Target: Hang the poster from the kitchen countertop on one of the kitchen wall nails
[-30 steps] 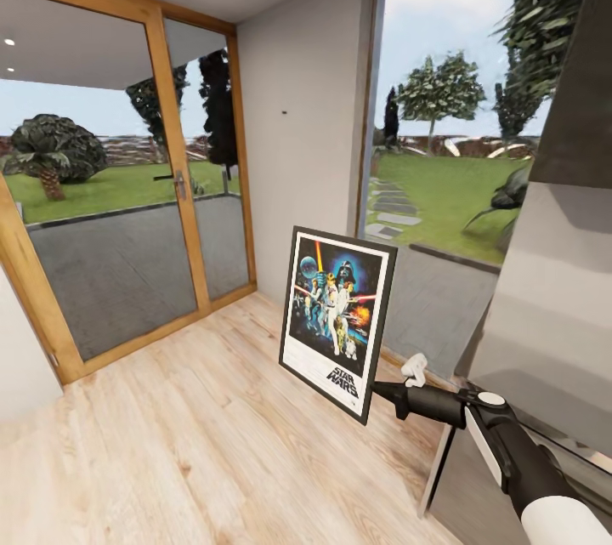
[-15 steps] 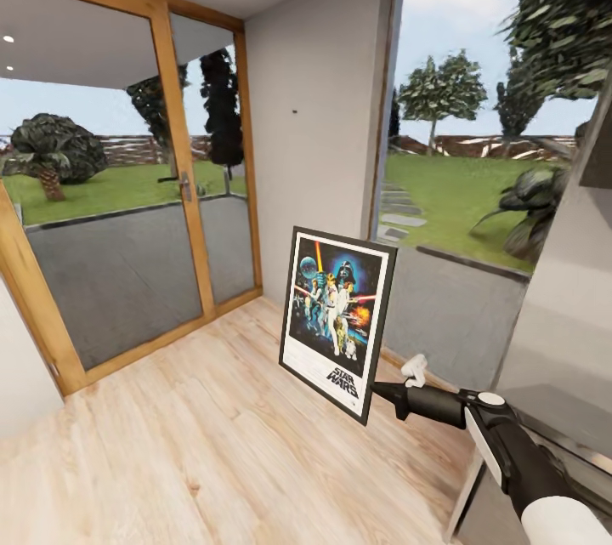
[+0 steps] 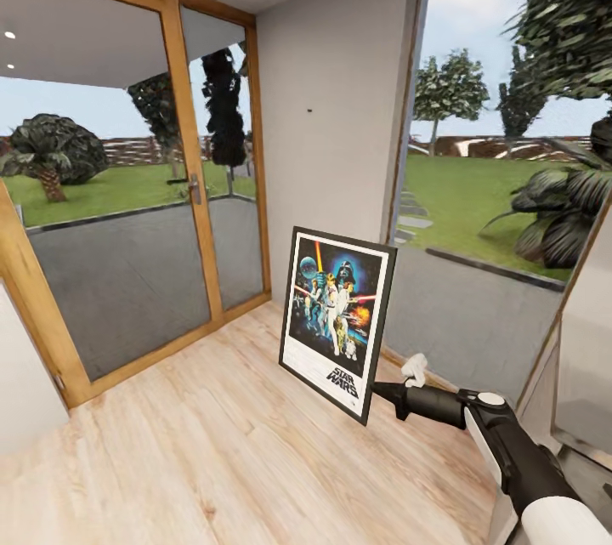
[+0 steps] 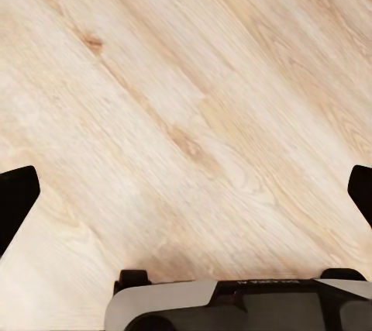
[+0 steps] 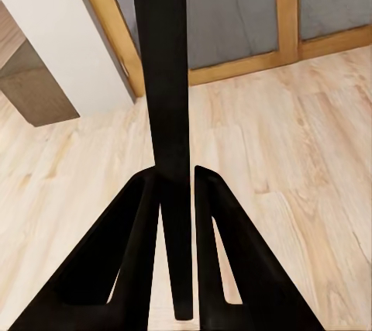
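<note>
poster: it hangs upright in front of me, above the wood floor, art side facing my head camera, clamped edge-on in my right gripper at its lower right edge.
right gripper: both fingers are pressed onto the thin black frame, which runs straight up between them in the right wrist view.
left gripper: fingertips spread wide, nothing between them, pointing down at bare floorboards.
wall nail: a dark speck high on the light-grey wall panel between the glass door and the big window, well above the poster's top edge.
step: carrying; pickup is done, i judge, and hanging is not yet begun.
next move: i need to get near that panel, raise the poster to the nail's height, and turn its back to the wall.
right arm: stretched forward and low from my right side, forearm nearly level, wrist aimed toward the poster.
</note>
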